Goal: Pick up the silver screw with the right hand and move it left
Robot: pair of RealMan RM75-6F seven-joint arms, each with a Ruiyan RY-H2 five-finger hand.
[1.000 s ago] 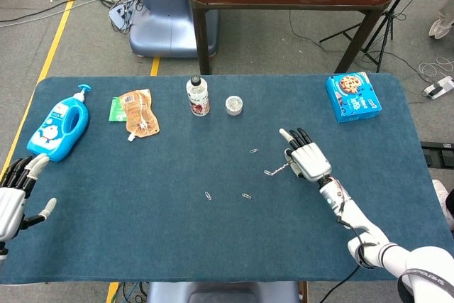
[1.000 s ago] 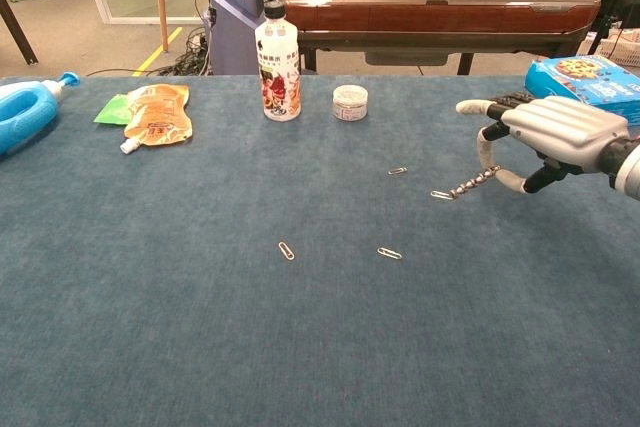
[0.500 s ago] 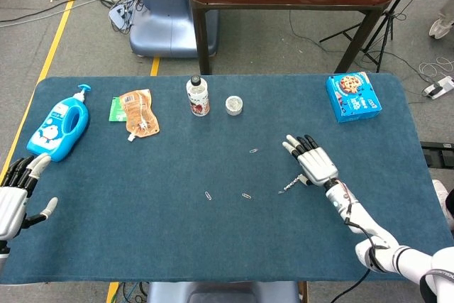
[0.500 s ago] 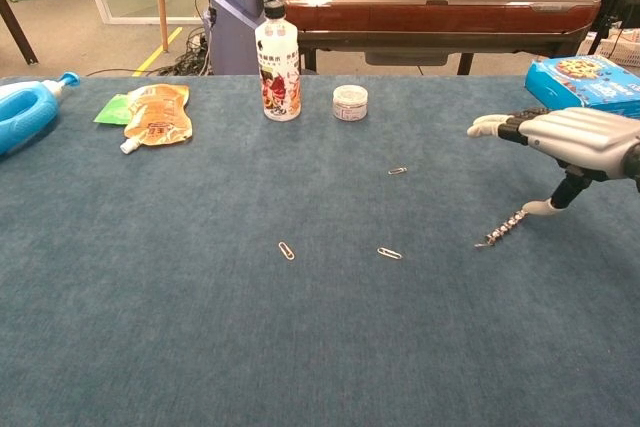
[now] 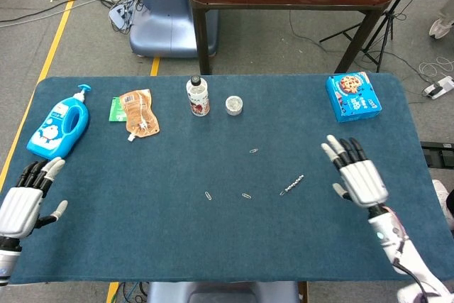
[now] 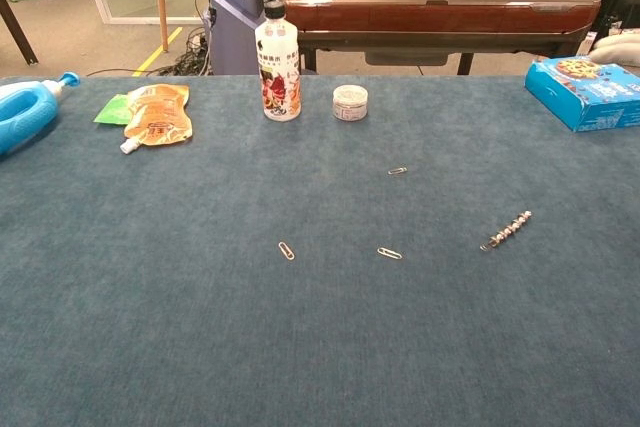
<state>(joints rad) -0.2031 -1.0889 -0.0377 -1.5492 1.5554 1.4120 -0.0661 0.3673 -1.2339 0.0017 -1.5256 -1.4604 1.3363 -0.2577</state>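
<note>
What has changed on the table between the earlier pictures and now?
The right hand let go of the silver screw, which now lies on the table, and drew back to the right with its fingers spread. The left hand shifted only slightly. Three paper clips, the bottle and cookie box stayed where they were.

Both hands have the same build: the back of the right hand (image 5: 360, 179) is a pale silver-white shell with long ridges, and its fingers are black with light tips. The left hand (image 5: 21, 204) has the same silver-white shell, black fingers and pale tips. Behind the right hand comes a slim white wrist with thin dark cables along it
</note>
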